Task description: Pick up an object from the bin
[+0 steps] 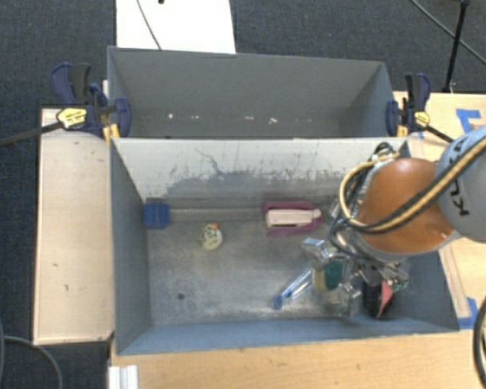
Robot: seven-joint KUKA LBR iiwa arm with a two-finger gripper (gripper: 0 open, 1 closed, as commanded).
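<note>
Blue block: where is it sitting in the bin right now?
In the camera view, the blue block lies in the far-left corner of the bin, by the back wall, left of a small yellowish object.

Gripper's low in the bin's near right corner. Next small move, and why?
Probably a short straight lift, to check the grasp: the gripper sits among a teal thing, a blue stick and a red-and-black thing, and whether it holds any is hidden.

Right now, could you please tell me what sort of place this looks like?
Probably a robotics lab's bin-picking station: a grey metal bin of small loose things, a robot arm over it, and dark carpet all around.
</note>
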